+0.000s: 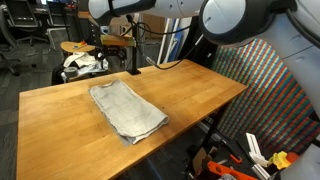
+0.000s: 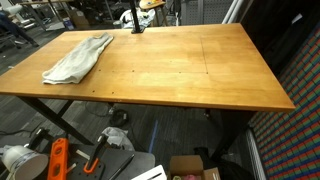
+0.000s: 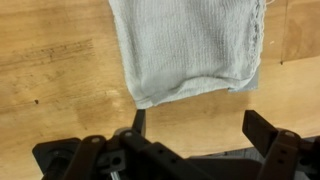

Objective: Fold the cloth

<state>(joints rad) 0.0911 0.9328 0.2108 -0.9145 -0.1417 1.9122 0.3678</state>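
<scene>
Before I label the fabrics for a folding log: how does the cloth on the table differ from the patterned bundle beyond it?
Place: the cloth lies on the wooden table; the bundle sits off it, past the far end. Pose: the cloth is spread low and wrinkled; the bundle is heaped. Colour: the cloth is plain off-white; the bundle is white with dark patches. Both look like soft fabric.

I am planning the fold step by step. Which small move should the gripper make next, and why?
Probably ease the open gripper forward and down onto the nearest corner of the cloth. In the wrist view the jaws stand wide and hold nothing, and that corner lies on the wooden table just ahead of them.
</scene>
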